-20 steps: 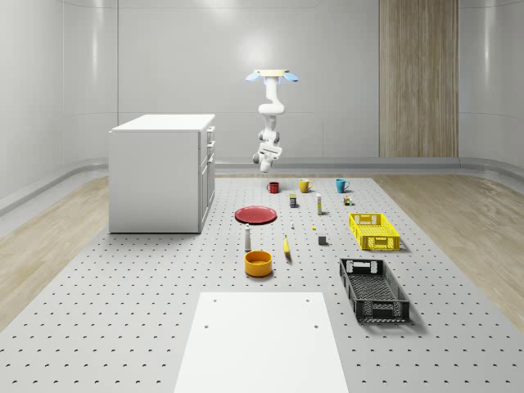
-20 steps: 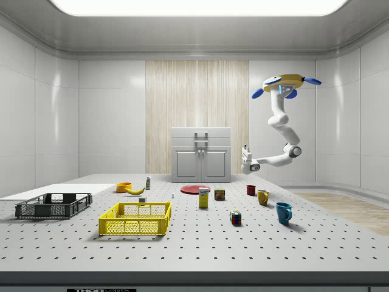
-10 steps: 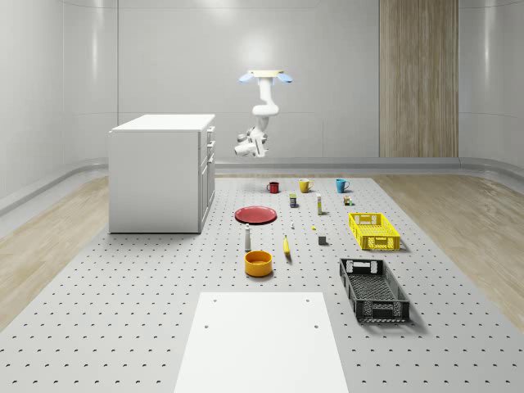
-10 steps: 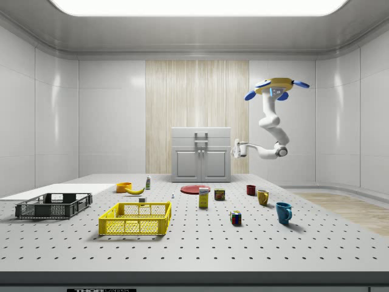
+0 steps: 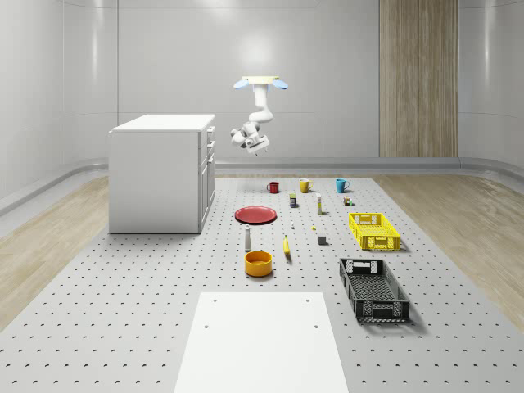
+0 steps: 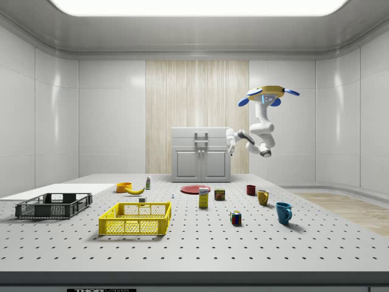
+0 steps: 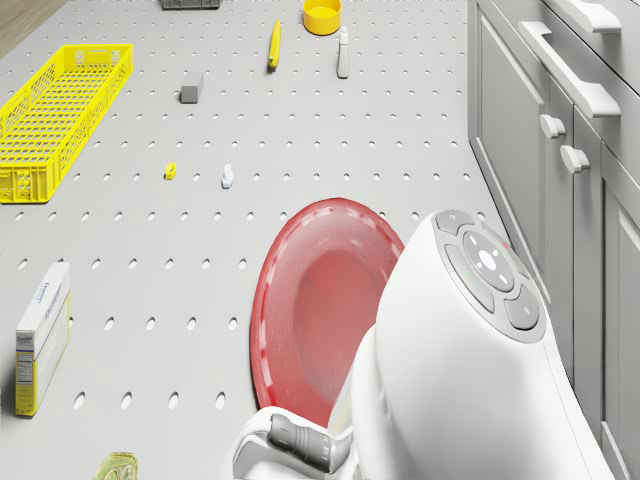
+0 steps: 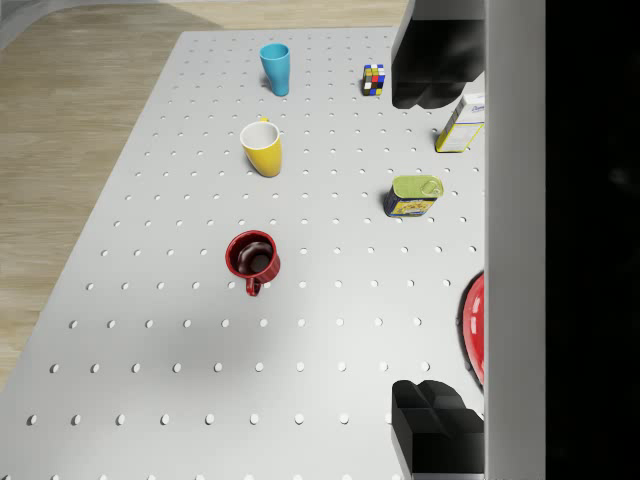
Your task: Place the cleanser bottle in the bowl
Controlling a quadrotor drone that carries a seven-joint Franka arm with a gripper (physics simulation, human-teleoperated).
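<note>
In the whole-scene view, going from left to right, the white cabinet (image 5: 162,173) is standing on the perforated table (image 5: 123,295). Past it, the cleanser bottle (image 5: 247,238) is standing upright just behind the yellow bowl (image 5: 258,263), near it but apart from it, with the red plate (image 5: 256,214) farther back. The drone (image 5: 260,82) is hovering high over the table's far part, beside the cabinet's far corner. The gripper (image 5: 259,146) is hanging in the air well away from the bottle. In the wrist view, its fingers (image 8: 435,60) are spread wide with nothing between them. The step in hand appears to be the approach. To do it well, the robot would need to come down over the plate toward the bottle and keep the jaws parted. It should close on the bottle's narrow body without tipping it, and steer clear of the banana (image 5: 286,246) lying just right of the bowl.
</note>
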